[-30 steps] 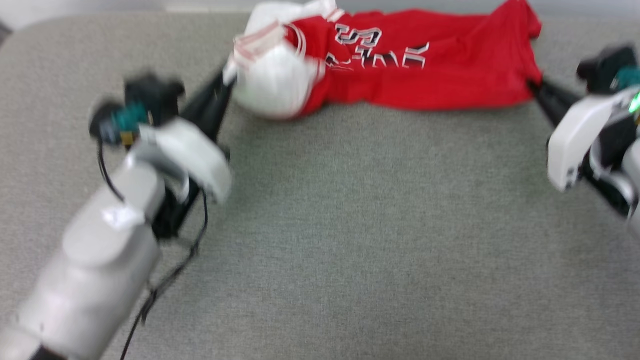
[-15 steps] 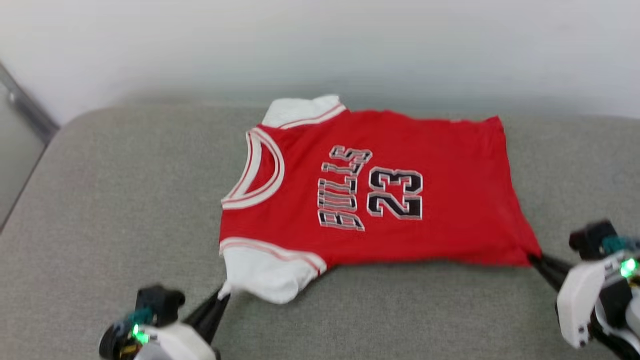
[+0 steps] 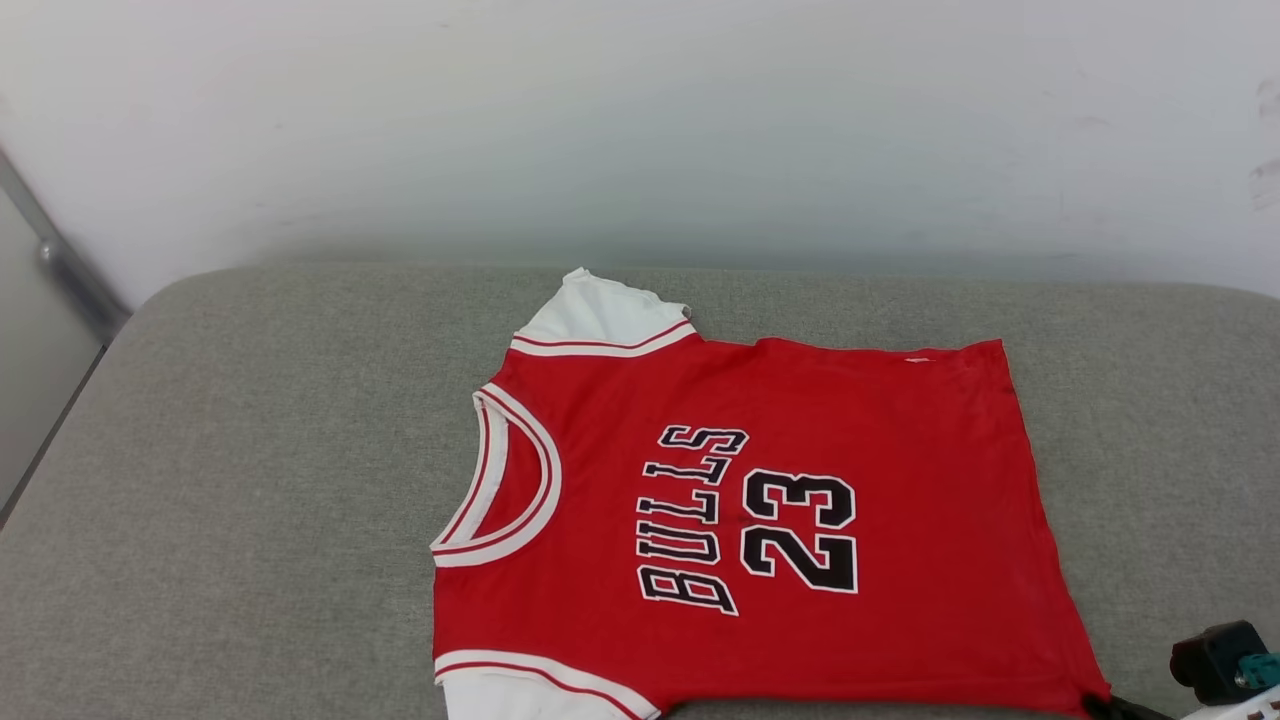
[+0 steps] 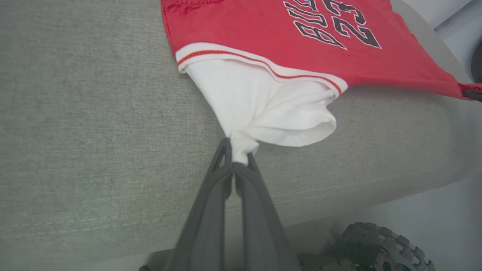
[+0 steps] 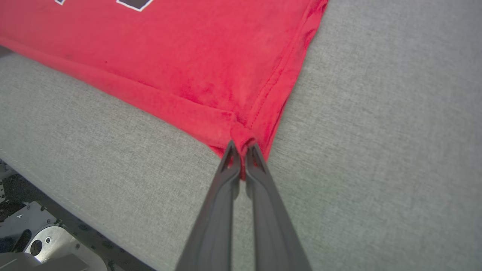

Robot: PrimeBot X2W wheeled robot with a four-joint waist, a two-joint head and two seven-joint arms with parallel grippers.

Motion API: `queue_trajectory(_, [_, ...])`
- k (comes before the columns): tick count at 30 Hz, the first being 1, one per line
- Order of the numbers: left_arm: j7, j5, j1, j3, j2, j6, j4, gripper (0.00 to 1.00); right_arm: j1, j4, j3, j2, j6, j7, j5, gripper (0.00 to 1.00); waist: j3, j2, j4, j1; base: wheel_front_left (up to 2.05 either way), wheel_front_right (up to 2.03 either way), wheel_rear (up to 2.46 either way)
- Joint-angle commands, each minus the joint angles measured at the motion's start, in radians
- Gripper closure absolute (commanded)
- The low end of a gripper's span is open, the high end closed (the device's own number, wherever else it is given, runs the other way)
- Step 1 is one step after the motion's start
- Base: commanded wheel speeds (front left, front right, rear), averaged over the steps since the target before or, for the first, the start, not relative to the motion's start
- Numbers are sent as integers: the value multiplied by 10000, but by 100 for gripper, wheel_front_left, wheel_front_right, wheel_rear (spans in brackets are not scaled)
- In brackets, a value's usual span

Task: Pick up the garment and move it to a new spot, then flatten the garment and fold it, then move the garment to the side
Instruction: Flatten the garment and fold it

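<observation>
The garment (image 3: pixel 760 500), a red jersey with white sleeves and black "BULLS 23" lettering, lies spread face up on the grey cushion (image 3: pixel 250 450), neck to the left. In the left wrist view my left gripper (image 4: pixel 238 158) is shut on the tip of the near white sleeve (image 4: pixel 263 101), which is pulled into a cone. My right gripper (image 5: pixel 241 148) is shut on the red hem corner (image 5: pixel 241 131) of the garment. In the head view the right gripper's fingers (image 3: pixel 1120 708) touch that corner at the lower right edge.
A pale wall (image 3: pixel 640 130) rises behind the cushion. The cushion's front edge (image 4: pixel 339 188) runs just below my left gripper, with a black treaded wheel (image 4: pixel 376 244) beneath. Metal base parts (image 5: pixel 34 241) show under the cushion in the right wrist view.
The garment has gone from a bunched strip to spread flat, stretched between both grippers. The head camera has tilted up, so the arms have dropped to the view's bottom edge.
</observation>
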Motion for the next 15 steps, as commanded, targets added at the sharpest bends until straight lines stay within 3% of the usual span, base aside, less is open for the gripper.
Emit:
queue_trajectory(1, [-34, -1, 98, 12, 64, 68, -102, 100, 310, -230, -303, 22, -7, 153, -180, 100, 5, 0, -9, 3, 0, 0, 0])
queue_trajectory(6, [-207, 415, -481, 140, 145, 88, -116, 100, 628, -793, -1322, 307, -7, 647, -587, 100, 107, 0, -19, 3, 0, 0, 0])
queue_trajectory(15, [31, 1224, -2970, 297, -116, -746, 706, 100, 86, -1710, -2598, 732, -7, 1540, -1057, 100, 740, 0, -25, 3, 0, 0, 0])
